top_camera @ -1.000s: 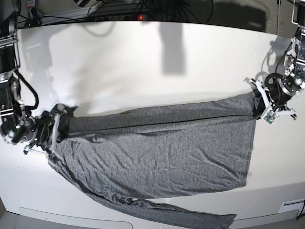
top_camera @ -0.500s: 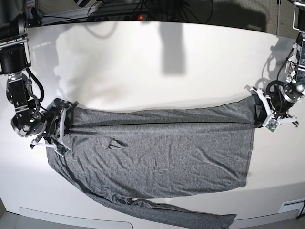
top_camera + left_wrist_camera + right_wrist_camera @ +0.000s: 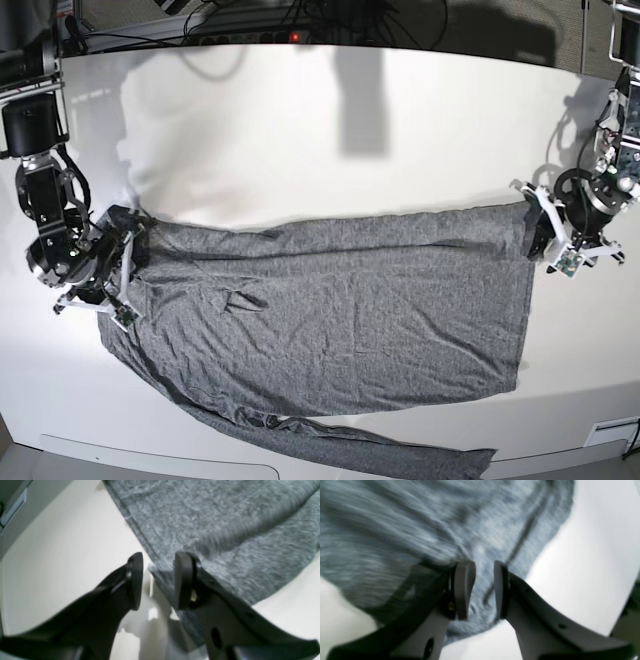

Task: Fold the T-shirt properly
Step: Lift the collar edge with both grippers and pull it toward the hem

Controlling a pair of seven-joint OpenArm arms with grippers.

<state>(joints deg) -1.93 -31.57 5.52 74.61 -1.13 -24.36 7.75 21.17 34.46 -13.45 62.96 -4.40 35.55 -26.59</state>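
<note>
On the white table (image 3: 300,130), heathered dark-grey knit T-shirt (image 3: 340,320) spread flat, left gripper (image 3: 157,580) and right gripper (image 3: 483,590) parted at opposite shirt ends.

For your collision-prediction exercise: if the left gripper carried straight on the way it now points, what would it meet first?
Most likely the T-shirt. The left gripper stands open with the shirt's hemmed edge lying right between and ahead of its jaws. Depth is unclear, so it could touch the table beneath at about the same time.
</note>
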